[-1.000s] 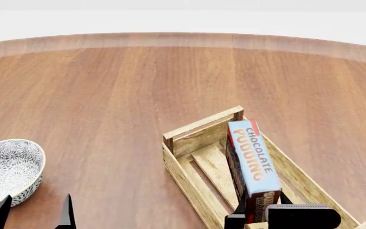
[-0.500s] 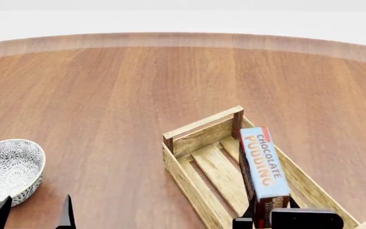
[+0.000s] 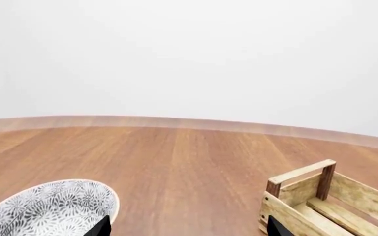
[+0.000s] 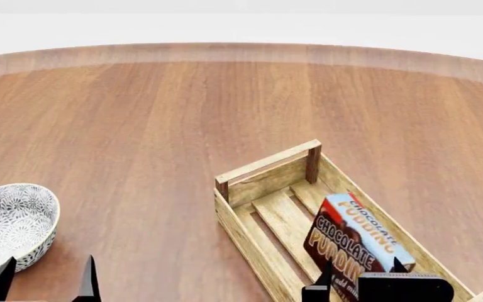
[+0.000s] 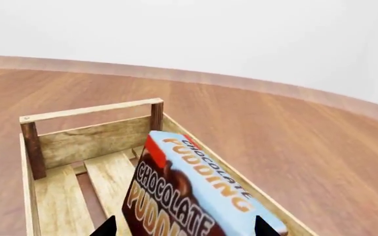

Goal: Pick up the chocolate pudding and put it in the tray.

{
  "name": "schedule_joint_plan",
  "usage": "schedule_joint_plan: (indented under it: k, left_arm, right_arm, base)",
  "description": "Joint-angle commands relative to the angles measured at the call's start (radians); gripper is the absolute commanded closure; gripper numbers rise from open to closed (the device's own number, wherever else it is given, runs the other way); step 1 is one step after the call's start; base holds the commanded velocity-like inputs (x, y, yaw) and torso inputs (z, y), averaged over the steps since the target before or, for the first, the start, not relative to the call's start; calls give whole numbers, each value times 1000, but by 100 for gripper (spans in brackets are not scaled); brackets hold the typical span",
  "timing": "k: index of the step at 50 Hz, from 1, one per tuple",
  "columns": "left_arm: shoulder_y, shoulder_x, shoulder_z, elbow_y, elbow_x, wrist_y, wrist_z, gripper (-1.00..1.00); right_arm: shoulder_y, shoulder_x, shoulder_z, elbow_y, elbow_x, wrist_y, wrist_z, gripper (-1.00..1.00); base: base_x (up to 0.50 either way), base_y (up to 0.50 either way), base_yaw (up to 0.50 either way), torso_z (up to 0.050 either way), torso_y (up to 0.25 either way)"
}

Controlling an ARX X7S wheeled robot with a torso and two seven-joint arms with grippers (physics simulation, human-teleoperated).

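The chocolate pudding (image 4: 355, 242) lies tilted inside the tray (image 4: 263, 165). It leans on the tray's right wall, with its dark brown face and light blue top showing. In the right wrist view the pudding (image 5: 189, 191) fills the space in front of the camera, inside the tray (image 5: 90, 110). My right gripper (image 4: 361, 277) is at the tray's near end with its jaws wide apart, one on each side of the carton's near end (image 5: 183, 227). My left gripper (image 4: 44, 280) is open and empty beside the bowl (image 3: 185, 227).
A round patterned white-grey bowl (image 4: 11, 220) stands on the wooden table at the near left, also in the left wrist view (image 3: 51, 206). The tray's far end and bar handle show in the left wrist view (image 3: 300, 172). The table's curved far edge (image 4: 241, 50) runs across the back.
The carton stood upright on its edge in the tray's right side. It has since slid toward me and tipped over against the right wall. The left arm has not moved.
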Motion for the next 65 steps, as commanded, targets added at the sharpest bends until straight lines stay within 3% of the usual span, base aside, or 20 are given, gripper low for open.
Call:
schedule_joint_plan:
  k: [1,17,50,65]
  left_arm:
    - [-2,-5,4,12,-3,-5,-6,-100]
    - [-3,-9,11,17,-6,-5,-11,-100]
    - [43,-68,4,249,-4,-70,-75,-100]
    - [67,-83,4,296,-5,-65,-84,-100]
  right_arm:
    - [-3,5,-3,-19,-5,13,9,-100]
    - [-9,9,-3,-20,4,8,9,-100]
    - [-183,106,31,-622,84,117,85,-100]
    - [-247,134,26,-766,60,105,113,-100]
  base:
    - [0,0,0,0,0]
    - [0,0,0,0,0]
    - [0,0,0,0,0]
    - [0,0,0,0,0]
